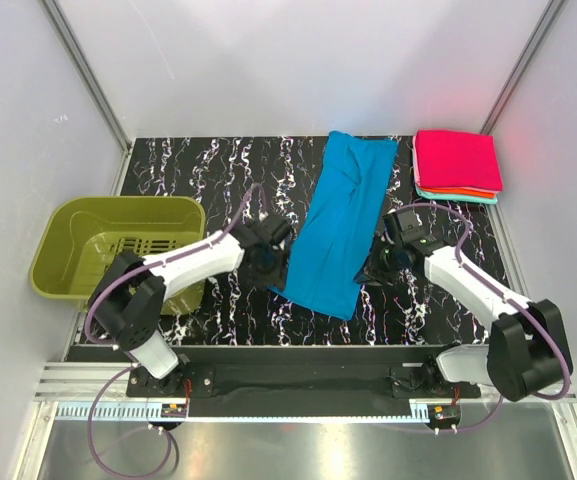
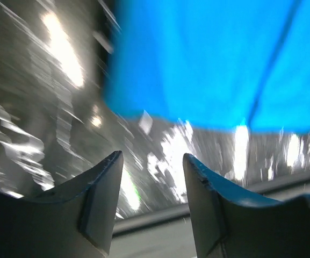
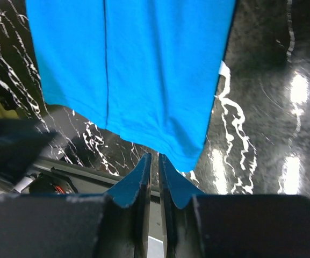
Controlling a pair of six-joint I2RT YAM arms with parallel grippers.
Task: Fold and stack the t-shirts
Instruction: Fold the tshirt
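The bright blue t-shirt (image 1: 338,225) lies flat on the black marbled table (image 1: 218,170) to the right of the olive-green basket (image 1: 118,203), folded lengthwise into a long strip that runs from the far side toward the arms and slants slightly back toward the basket at its near end. Farther right of the basket, at the table's far corner, sits a folded stack with a magenta-pink t-shirt (image 1: 456,160) on top, an orange t-shirt (image 1: 473,191) showing below it and a pale teal t-shirt (image 1: 485,199) at the bottom. The left gripper (image 1: 266,258) hangs low between the basket and the blue strip, near the strip's basket-side edge; its fingers (image 2: 98,199) stand clearly apart with only table between them, the view blurred. The right gripper (image 1: 383,258) is on the side of the strip away from the basket; its fingers (image 3: 136,183) are nearly together, a thin slit left, tips at the shirt's hem near its corner. They pinch no cloth.
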